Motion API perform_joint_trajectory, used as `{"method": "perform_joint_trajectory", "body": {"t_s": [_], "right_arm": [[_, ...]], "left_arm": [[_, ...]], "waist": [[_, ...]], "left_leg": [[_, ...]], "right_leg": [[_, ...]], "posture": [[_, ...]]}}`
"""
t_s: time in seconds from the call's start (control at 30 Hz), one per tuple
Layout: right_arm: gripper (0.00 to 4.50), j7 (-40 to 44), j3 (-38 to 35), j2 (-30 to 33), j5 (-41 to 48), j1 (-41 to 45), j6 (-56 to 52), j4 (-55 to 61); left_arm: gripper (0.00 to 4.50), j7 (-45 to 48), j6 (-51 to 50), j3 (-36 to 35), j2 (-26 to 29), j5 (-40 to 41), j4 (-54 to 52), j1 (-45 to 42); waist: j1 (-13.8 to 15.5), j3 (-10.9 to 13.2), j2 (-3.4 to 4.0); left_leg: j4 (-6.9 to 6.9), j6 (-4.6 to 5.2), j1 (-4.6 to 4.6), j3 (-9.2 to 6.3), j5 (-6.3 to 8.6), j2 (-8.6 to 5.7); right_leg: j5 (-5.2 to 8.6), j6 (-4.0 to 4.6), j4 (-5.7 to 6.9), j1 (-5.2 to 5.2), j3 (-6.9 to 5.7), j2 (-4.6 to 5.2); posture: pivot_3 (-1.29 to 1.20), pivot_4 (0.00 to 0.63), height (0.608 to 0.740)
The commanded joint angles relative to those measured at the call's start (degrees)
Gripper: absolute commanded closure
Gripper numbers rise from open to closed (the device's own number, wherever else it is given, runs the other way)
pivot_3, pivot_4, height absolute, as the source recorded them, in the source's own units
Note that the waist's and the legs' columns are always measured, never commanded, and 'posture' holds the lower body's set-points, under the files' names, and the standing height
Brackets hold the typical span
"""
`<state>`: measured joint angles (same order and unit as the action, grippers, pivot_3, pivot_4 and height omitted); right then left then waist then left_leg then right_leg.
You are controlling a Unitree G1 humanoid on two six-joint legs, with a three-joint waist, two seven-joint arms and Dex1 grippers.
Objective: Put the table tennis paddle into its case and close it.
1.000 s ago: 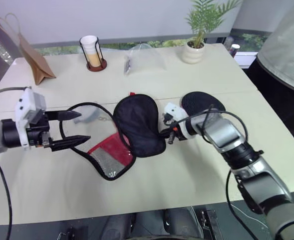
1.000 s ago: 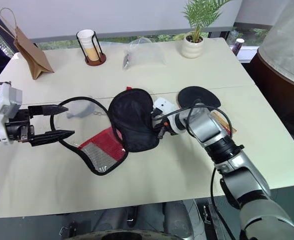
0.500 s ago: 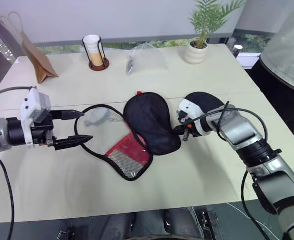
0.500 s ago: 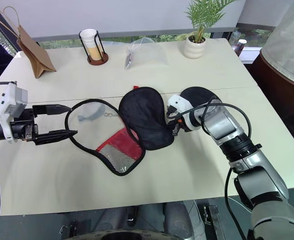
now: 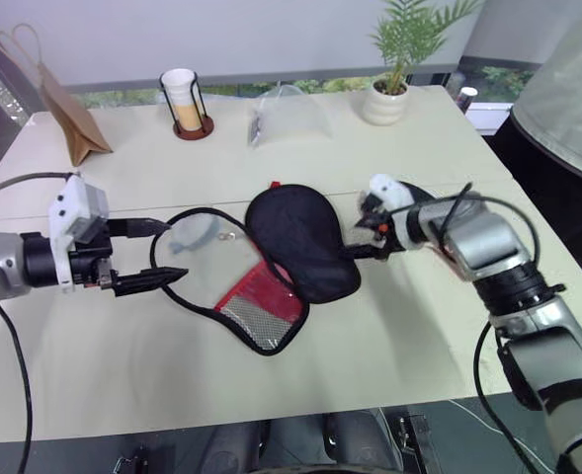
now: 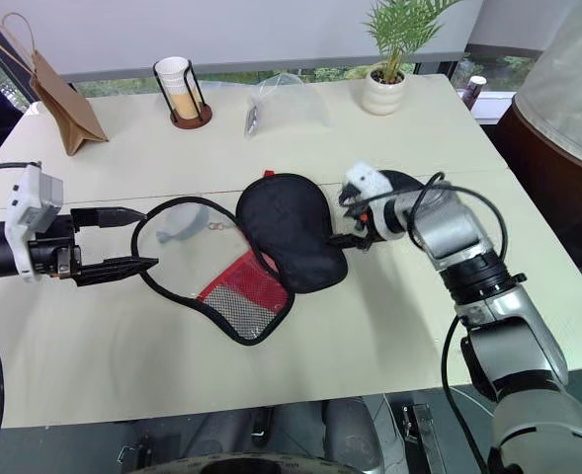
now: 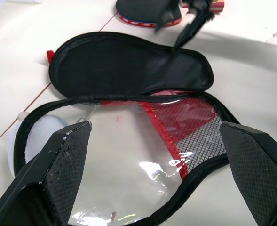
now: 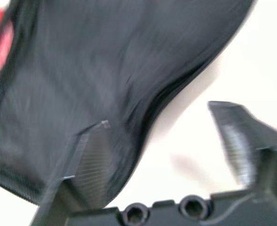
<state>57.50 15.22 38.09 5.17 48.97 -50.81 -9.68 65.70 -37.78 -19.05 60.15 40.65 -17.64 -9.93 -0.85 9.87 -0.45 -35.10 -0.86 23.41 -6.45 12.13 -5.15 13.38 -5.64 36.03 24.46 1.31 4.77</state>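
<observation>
Right pincer [image 6: 347, 221] stands with its two fingers spread apart, holding nothing; in the right wrist view one finger [image 8: 84, 165] lies over the black flap's edge and the other [image 8: 241, 136] over bare worktop; whether the first touches the fabric cannot be told. Left pincer [image 5: 157, 251] is also wide open and empty, pointing across the worktop [image 5: 399, 326] toward the case [image 6: 261, 252], its lower fingertip reaching over the case's zip edge; its upper finger [image 7: 58, 169] and its lower one frame the opened case in the left wrist view.

Case condition: unzipped and spread flat near the middle of the worktop; black fabric flap on the side toward the right arm, with a small red tab at its far end; other half lying open toward the left arm, showing a clear panel, a red panel and a mesh pocket [image 5: 256, 314], ringed by a black zip border.

Table tennis paddle [image 7: 145, 10] lies outside the case, on the worktop beyond the black flap and largely behind the right wrist; black face upward, red edge visible, handle end partly seen in the left wrist view.

Other items at the far edge: brown paper bag [image 5: 68, 123]; cup in a wire holder [image 5: 184, 99]; clear plastic bag [image 5: 289, 114]; potted plant [image 5: 394, 69].
</observation>
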Motion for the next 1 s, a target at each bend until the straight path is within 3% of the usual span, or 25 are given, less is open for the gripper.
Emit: {"method": "perform_joint_trajectory", "body": {"t_s": [0.03, 0.17, 0.33, 0.47, 0.7, 0.8, 0.93, 1.0], "right_arm": [[0.06, -1.76, -7.37, 5.06, 1.42, 1.95, -2.33, 3.34], [0.06, -3.16, -10.62, 11.15, 1.28, -1.36, -4.86, 6.14], [0.06, -4.01, -11.89, 17.56, 0.06, -12.12, -2.25, 7.2], [0.06, -5.52, -11.69, 16.76, -0.5, -15.91, 1.93, 2.76], [0.06, -7.71, -10.6, 13.51, -1.39, -14.67, 6.65, -7.26], [0.92, -7.37, -10.86, 12.36, -0.72, -13.51, 6.21, -10.28], [2.93, -6.74, -10.93, 11.99, -0.03, -12.66, 4.84, -10.74], [3.7, -6.35, -11.25, 12.09, 0.68, -12.25, 3.13, -9.25]], "left_arm": [[0.0, -0.36, 0.56, -0.42, -0.2, 0.42, -0.95, -1.26], [0.0, -0.45, 0.94, 0.83, -0.95, -0.03, -0.32, -2.46], [0.0, 0.02, 1.72, 3.07, -1.77, -0.88, 1.48, -5.16], [0.0, 0.6, 2.25, 4.54, -2.12, -1.51, 2.77, -7.02], [0.0, 1.22, 2.59, 5.42, -2.33, -2.16, 3.65, -8.28], [0.0, 1.28, 2.76, 5.49, -2.21, -2.32, 3.75, -8.34], [0.0, 1.32, 2.95, 5.22, -2.11, -2.45, 3.81, -8.14], [0.0, 1.35, 3.02, 5.18, -2.13, -2.5, 3.79, -8.06]], "waist": [[0.24, 0.05, -0.03], [0.3, 0.08, -0.09], [0.16, 0.09, -0.11], [-0.36, 0.14, -0.04], [-0.01, 0.16, -0.04], [-0.08, 0.16, -0.07], [0.0, 0.16, -0.08], [0.02, 0.16, -0.08]], "left_leg": [[0.0, 0.0, 0.02, 0.0, 0.0, -0.01], [-0.01, 0.02, 0.05, 0.0, 0.01, -0.04], [-0.01, 0.03, 0.05, 0.04, 0.02, -0.02], [-0.03, 0.05, 0.04, 0.19, 0.01, 0.0], [-0.05, 0.05, 0.03, 0.19, 0.01, 0.03], [-0.09, 0.05, 0.02, 0.18, 0.01, 0.03], [-0.12, 0.05, 0.01, 0.18, 0.01, 0.03], [-0.14, 0.05, 0.01, 0.18, 0.01, 0.03]], "right_leg": [[0.0, 0.0, -0.01, 0.0, 0.0, 0.01], [0.0, 0.0, -0.05, -0.01, -0.03, 0.09], [0.01, 0.0, -0.06, -0.03, -0.04, 0.1], [0.01, 0.0, -0.02, 0.0, 0.05, 0.08], [0.0, -0.01, -0.02, -0.01, 0.06, 0.02], [0.0, 0.0, -0.03, -0.04, 0.06, 0.0], [0.0, 0.0, -0.03, -0.08, 0.06, 0.0], [0.0, 0.0, -0.03, -0.08, 0.06, 0.0]], "posture": [[0.0, 0.15, 0.74], [0.0, 0.15, 0.74], [0.0, 0.15, 0.74], [0.0, 0.15, 0.74], [0.0, 0.15, 0.74], [0.0, 0.15, 0.74], [0.0, 0.15, 0.74], [0.0, 0.15, 0.74]]}}
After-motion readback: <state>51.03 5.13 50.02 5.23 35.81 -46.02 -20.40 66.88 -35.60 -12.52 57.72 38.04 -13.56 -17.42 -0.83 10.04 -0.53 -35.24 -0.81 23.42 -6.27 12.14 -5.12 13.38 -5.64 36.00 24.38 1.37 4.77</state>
